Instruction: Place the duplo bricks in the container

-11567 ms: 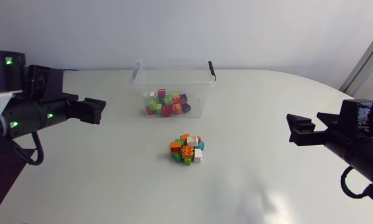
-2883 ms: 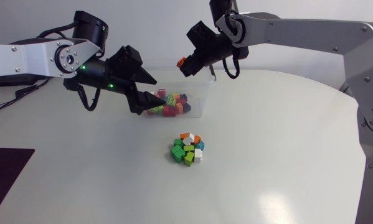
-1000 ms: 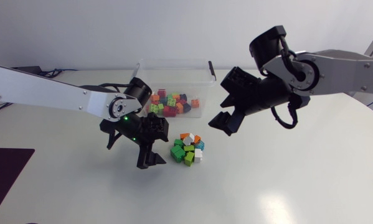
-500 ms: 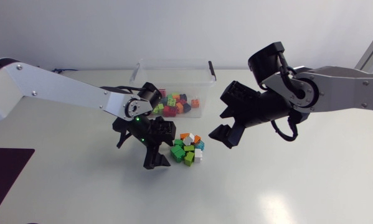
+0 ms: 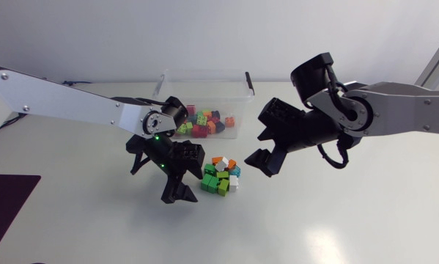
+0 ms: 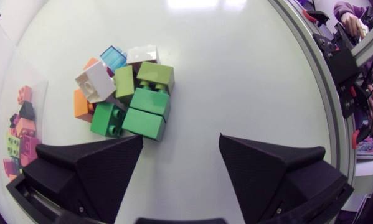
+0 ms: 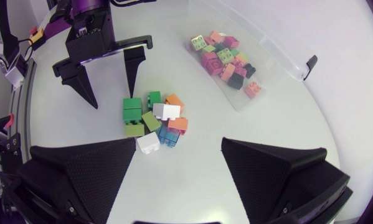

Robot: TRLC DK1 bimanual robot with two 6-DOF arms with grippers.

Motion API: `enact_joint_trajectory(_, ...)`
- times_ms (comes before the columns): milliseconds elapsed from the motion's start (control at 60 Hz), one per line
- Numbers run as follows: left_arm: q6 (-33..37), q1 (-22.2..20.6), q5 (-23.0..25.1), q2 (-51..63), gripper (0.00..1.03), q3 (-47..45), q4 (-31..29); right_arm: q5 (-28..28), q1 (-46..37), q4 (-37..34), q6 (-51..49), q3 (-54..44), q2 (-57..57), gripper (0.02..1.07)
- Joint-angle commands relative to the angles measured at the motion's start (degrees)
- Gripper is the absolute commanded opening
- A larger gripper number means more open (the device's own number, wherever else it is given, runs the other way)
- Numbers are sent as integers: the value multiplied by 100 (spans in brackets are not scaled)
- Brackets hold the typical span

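Loose bricks (image 5: 220,176): 10, one pile. Container (image 5: 204,94): 1, its bricks uncountable. Left arm (image 5: 65,100), right arm (image 5: 410,110): 2.

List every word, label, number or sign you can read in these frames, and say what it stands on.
None can be read.
Bricks: plain coloured faces, no print.
Container: clear plastic, no label to be seen.
Left arm: green lights only, no legible marking.
Right arm: no legible marking.
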Motion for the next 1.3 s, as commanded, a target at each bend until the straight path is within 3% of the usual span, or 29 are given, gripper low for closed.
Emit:
enact_joint_trajectory(0, 91, -115, 47, 44, 84, 64, -9, -28, 45, 36, -68, -169, -112, 102)
enact_joint_trajectory(233, 143, -132, 47, -140, 84, 82, -247, -28, 36, 45, -86, -248, -156, 102)
enact_joint_trajectory(500, -243, -202, 39, 53, 85, 161, 474, -28, 89, 89, -95, -257, -156, 102)
enact_joint_trajectory(883, -314, -449, 39, 440, 84, 372, 492, -28, 9, 98, -147, -292, -156, 102)
enact_joint_trajectory(950, -331, -475, 39, 510, 76, 389, 492, -28, 9, 98, -147, -283, -156, 102)
enact_joint_trajectory(1100, -393, -510, 39, 633, 75, 477, 492, -28, 9, 98, -147, -283, -156, 102)
enact_joint_trajectory(1283, -498, -563, 39, 782, 45, 574, 492, -10, 27, 89, -139, -292, -165, 102)
